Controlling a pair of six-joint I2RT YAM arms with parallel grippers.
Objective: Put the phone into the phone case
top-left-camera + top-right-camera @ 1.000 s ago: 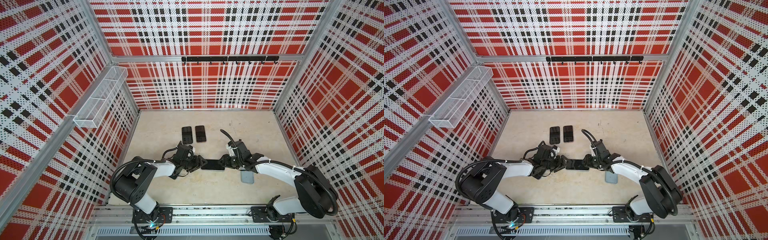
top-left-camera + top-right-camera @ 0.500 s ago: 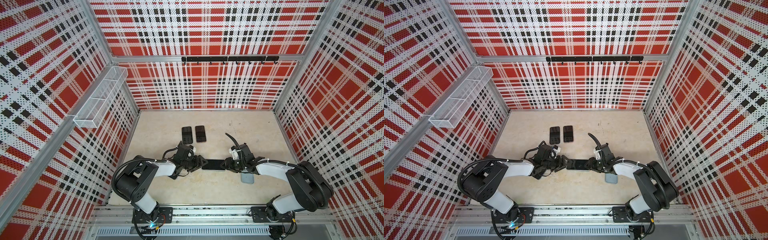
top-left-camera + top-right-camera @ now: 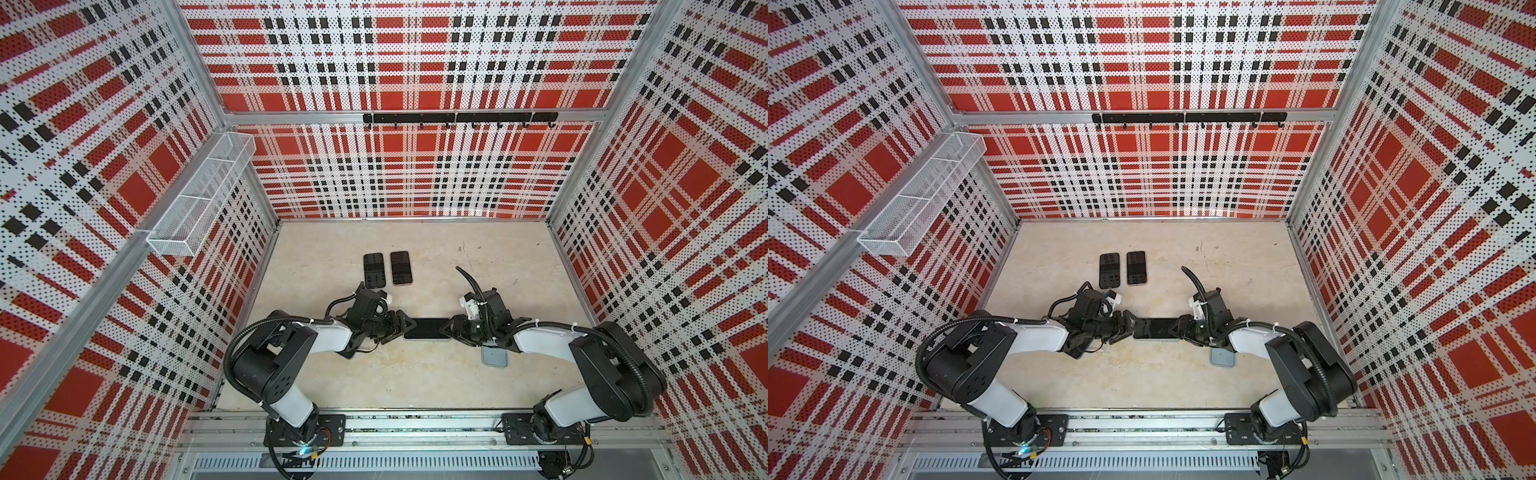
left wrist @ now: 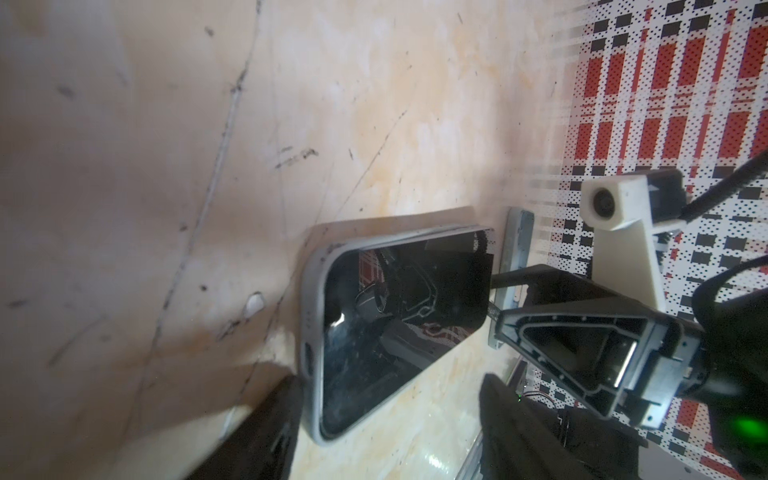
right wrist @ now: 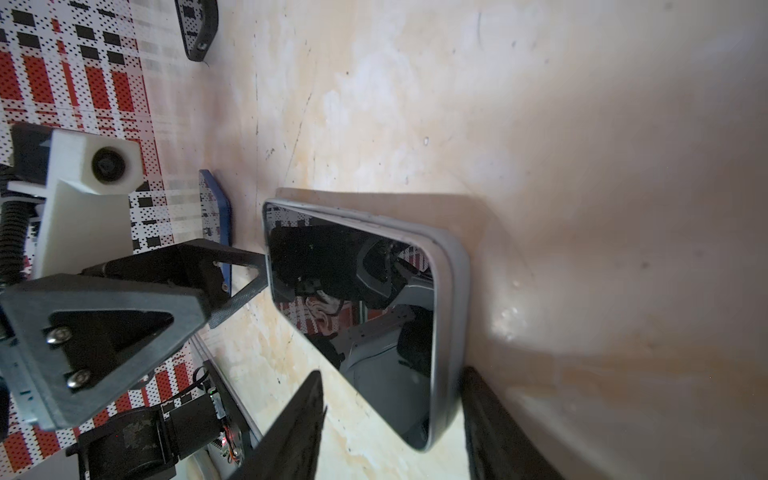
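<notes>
Phone point(image 3: 427, 328) lies in its case point(image 4: 312, 332) at the centre of the table point(image 3: 374, 374), left claw point(image 3: 397, 331) spread at its 9 o'clock end, right claw point(image 3: 445, 330) spread at 3 o'clock. One long edge looks unseated; I would press it down evenly, bracing the opposite end.

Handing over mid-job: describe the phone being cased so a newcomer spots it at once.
On the beige table, find where the left gripper and right gripper face each other near the front. The phone lies flat between them, turned crosswise. Unlike the dark pair farther back, it is rimmed by a pale grey case.
</notes>
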